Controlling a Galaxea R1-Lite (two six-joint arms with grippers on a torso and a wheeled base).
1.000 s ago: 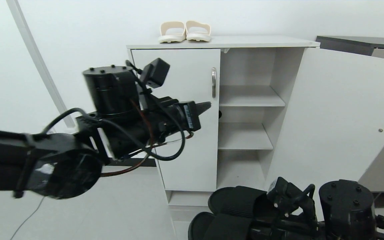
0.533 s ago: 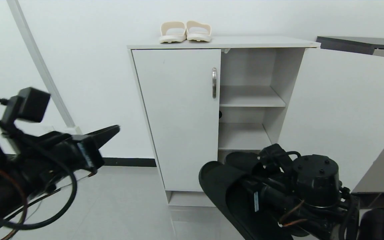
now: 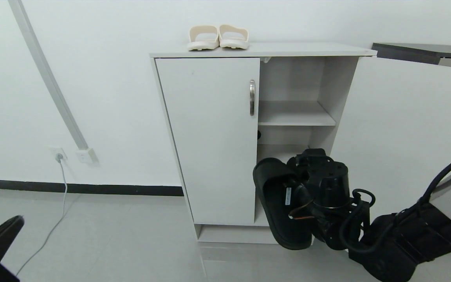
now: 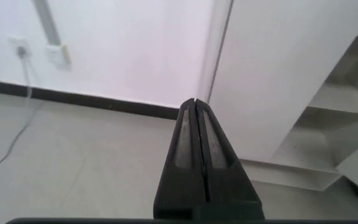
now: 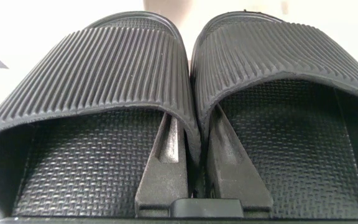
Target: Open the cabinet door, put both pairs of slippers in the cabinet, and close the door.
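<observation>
The white cabinet [image 3: 262, 49] has its left door [image 3: 210, 137] closed and its right door [image 3: 397, 137] swung wide open, baring its shelves [image 3: 294, 113]. A cream pair of slippers [image 3: 217, 37] sits on the cabinet top. My right gripper [image 5: 194, 118] is shut on the black pair of slippers [image 3: 284, 203], pinching the two adjoining strap sides [image 5: 191, 93]. The pair hangs soles away from me in front of the lower open compartment. My left gripper [image 4: 195, 104] is shut on nothing, low over the floor left of the cabinet [image 4: 278, 74].
A wall socket with a grey cable [image 3: 59, 156] and a slanted grey conduit [image 3: 45, 70] are on the wall at left. Dark grey furniture [image 3: 425, 51] stands behind the open door. Bare floor [image 3: 112, 243] lies in front of the cabinet.
My left arm dropped from in front of the closed left door to the bottom-left corner. My right arm rose and carried the black slippers forward to the cabinet's lower opening.
</observation>
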